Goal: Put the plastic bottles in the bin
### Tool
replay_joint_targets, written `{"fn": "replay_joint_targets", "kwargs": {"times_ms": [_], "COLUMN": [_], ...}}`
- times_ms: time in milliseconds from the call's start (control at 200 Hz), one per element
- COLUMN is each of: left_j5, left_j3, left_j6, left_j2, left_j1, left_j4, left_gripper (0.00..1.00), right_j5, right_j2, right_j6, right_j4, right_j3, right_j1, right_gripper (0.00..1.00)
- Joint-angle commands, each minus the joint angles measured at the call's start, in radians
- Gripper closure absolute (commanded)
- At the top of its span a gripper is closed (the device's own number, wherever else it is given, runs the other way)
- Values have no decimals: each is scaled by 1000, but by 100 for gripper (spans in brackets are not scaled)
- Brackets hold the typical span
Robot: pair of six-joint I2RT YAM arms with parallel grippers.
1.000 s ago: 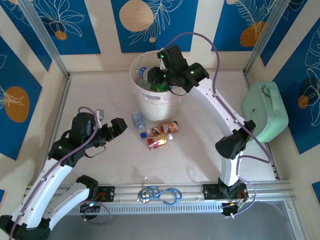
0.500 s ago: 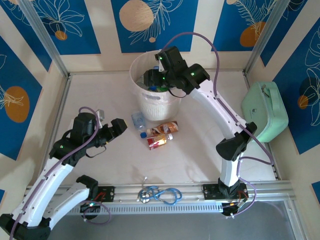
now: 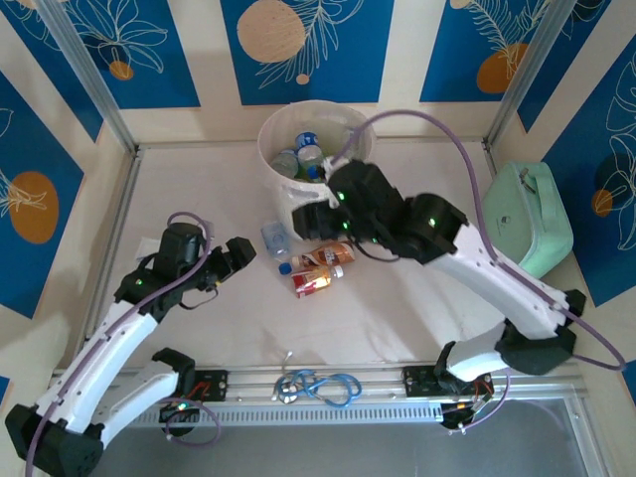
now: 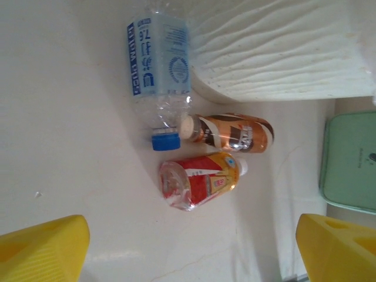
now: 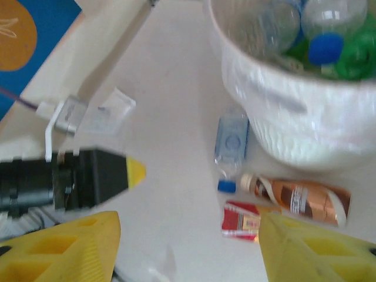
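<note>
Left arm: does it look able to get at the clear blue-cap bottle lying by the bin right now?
Probably yes. The left gripper is open and faces the clear bottle across bare table. Watch the bin wall close beside it, and the right gripper hovering nearby.

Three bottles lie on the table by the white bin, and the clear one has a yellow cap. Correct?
No: left wrist view shows blue. Three bottles lie on the table by the white bin, and the clear one has a blue cap.
</note>
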Motion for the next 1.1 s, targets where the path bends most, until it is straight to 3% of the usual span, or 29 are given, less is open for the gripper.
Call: {"fn": "replay_joint_targets", "kwargs": {"times_ms": [0,200,420,730,1095], "left_j5": [-48,-56,-48,-165,-122], "left_j3": [-21,-23,-25,97,53], "left_j6": [-3,32,41,130,113], "left_j2": [59,233,367,597,729], "left_j1": [14,9,-17,-111,-125], "left_j4": [51,129,230,256,529], "left_gripper": [13,15,16,11,7], "right_j5": [92,103,61,31,4], "right_j2": [-104,-280,-406,-371,-342], "right_j6": [131,321,455,465,465], "right_j4": [15,1,18,37,47], "right_j3": [-144,-434,-630,-637,-640], "right_j1": [36,72,77,86,87], "right_gripper": [36,37,39,39,39]}}
